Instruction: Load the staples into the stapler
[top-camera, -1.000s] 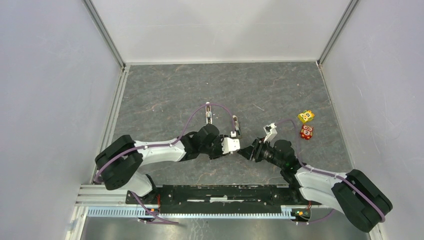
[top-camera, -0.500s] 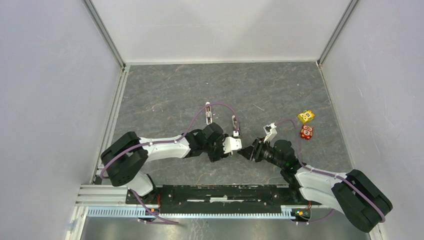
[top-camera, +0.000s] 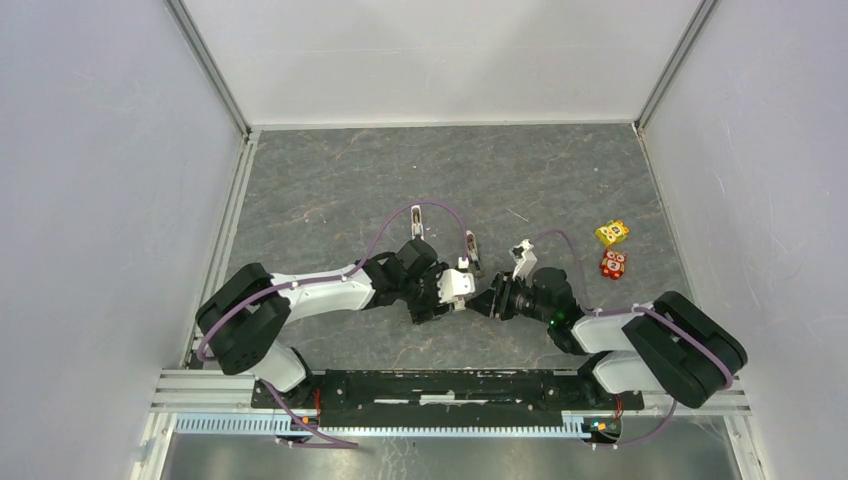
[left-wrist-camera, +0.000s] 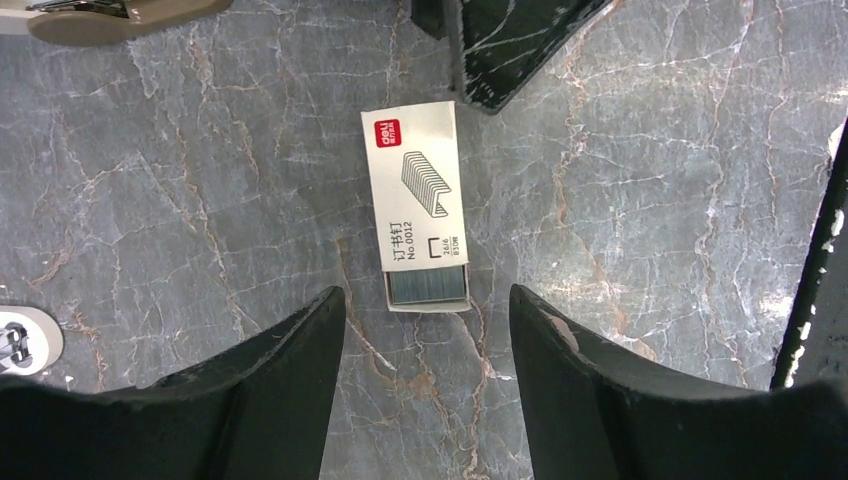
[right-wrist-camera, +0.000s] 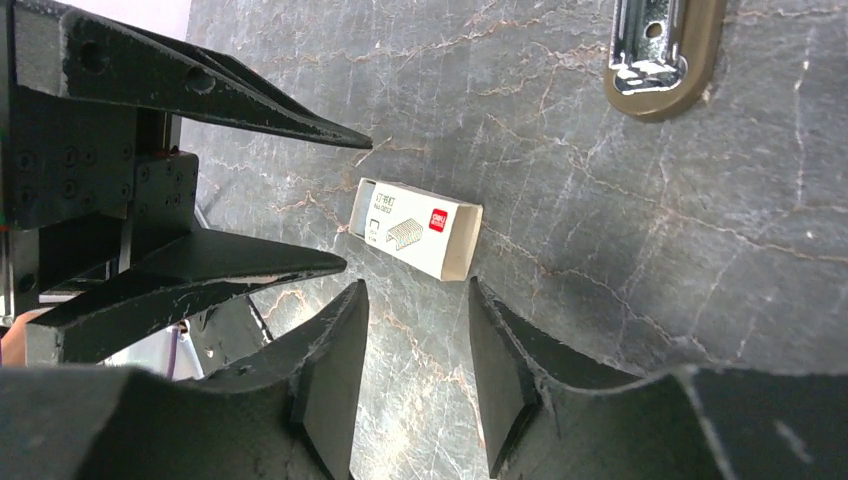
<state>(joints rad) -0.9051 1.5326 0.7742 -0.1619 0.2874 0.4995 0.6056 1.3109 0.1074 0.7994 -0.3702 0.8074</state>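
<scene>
Staple box (left-wrist-camera: 418, 210) lies flat on table (left-wrist-camera: 650, 200), untouched. Left hand (left-wrist-camera: 425, 293) spread at one end; right hand (right-wrist-camera: 416, 285) parted opposite, gripping nothing.

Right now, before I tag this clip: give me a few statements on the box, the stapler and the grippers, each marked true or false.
1. The box lies flat on the table, held by no gripper. True.
2. Staples show at the box's end that faces the left gripper. True.
3. The right gripper is clamped on the box. False: its jaws stand apart, and the box lies just past its fingertips.
4. The stapler lies between the left gripper's fingers. False: only the box's end is there; the stapler lies apart from it on the table.
</scene>
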